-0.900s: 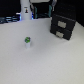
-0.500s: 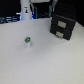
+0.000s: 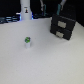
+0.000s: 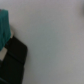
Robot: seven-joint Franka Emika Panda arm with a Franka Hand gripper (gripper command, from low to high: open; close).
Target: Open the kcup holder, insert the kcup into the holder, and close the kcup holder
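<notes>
Kcup holder (image 3: 64, 26) apparently closed; kcup (image 3: 28, 42) outside.

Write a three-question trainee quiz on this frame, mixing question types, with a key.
1. True or false: the kcup stands inside the kcup holder.
2. In the exterior view, the holder is on which side of the kcup? A) left B) right
3. What colour is the kcup's top?

Key: 1 false, it stands apart on the white table; 2 B; 3 green.
</notes>
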